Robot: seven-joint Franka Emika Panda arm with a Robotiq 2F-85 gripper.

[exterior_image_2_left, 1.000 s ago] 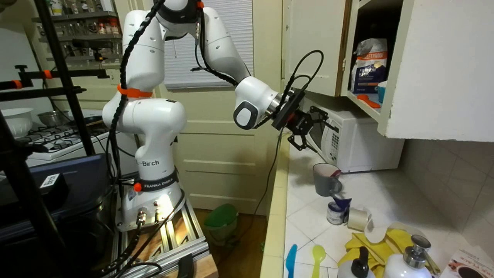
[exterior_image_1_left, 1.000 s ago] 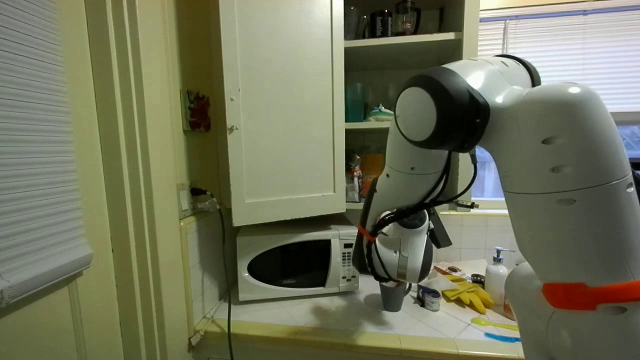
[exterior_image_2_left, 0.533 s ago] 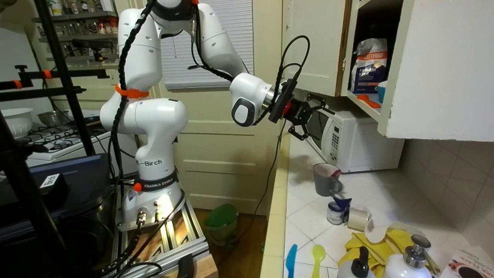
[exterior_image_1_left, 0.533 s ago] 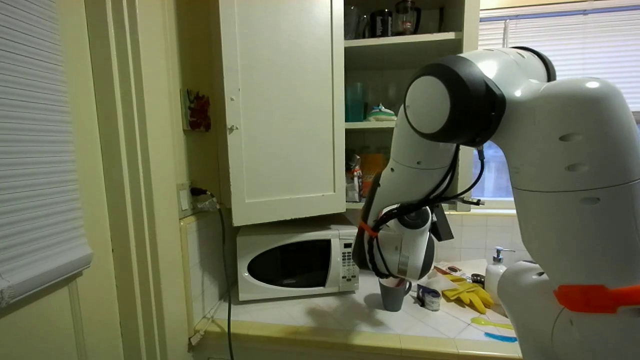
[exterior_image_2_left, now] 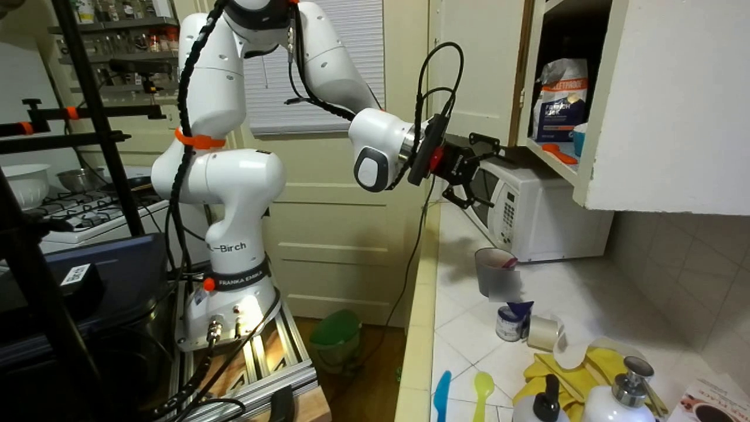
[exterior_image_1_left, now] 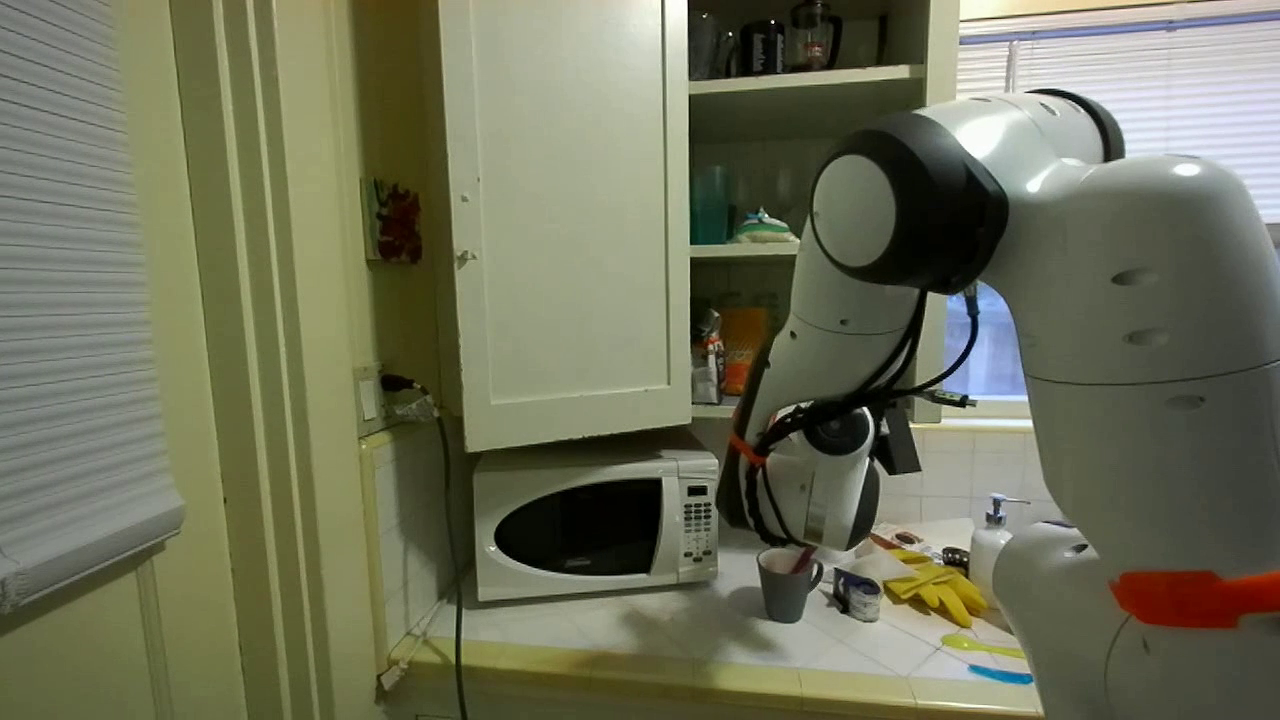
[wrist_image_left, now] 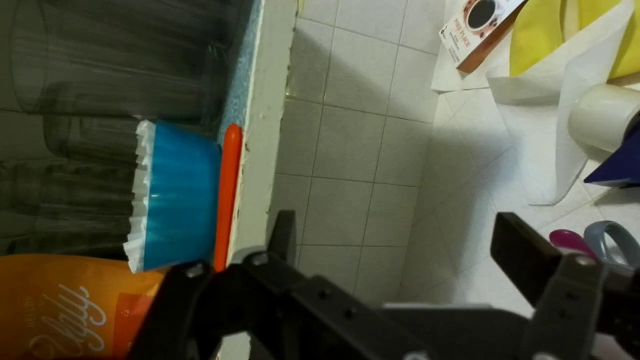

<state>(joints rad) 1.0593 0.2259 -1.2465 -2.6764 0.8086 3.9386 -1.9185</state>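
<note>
Leftmost in my wrist view, an orange bag (wrist_image_left: 65, 310) stood on the shelf (wrist_image_left: 262, 135), presumably upright to hold its contents. Beside it stood a blue cup (wrist_image_left: 182, 200) with a frilled white rim (wrist_image_left: 141, 200), perhaps a sleeve to hold thin paper in shape. An orange utensil (wrist_image_left: 228, 195) lay flat along the shelf's front, I judged for easy reach; these seemed nearest me. Then came my gripper (wrist_image_left: 395, 235), spread and holding nothing, one finger toward the shelf, the other toward the counter (exterior_image_2_left: 469, 334), leaving room between them. In an exterior view it overlapped the microwave (exterior_image_2_left: 562, 205); whether they were close I could not tell. Further right, on the counter, a box (wrist_image_left: 457, 42) lay by the wall (wrist_image_left: 345, 145). Yellow gloves (wrist_image_left: 537, 35) lay loosely heaped, perhaps dropped there to dry, near a roll (wrist_image_left: 602, 117) whose paper (wrist_image_left: 590, 60) trailed over their edge. Rightmost came the mug (exterior_image_1_left: 783, 593), upright and, in an exterior view, apart from my fingers, its walls seemingly propping a pink utensil (exterior_image_1_left: 803, 560)
</note>
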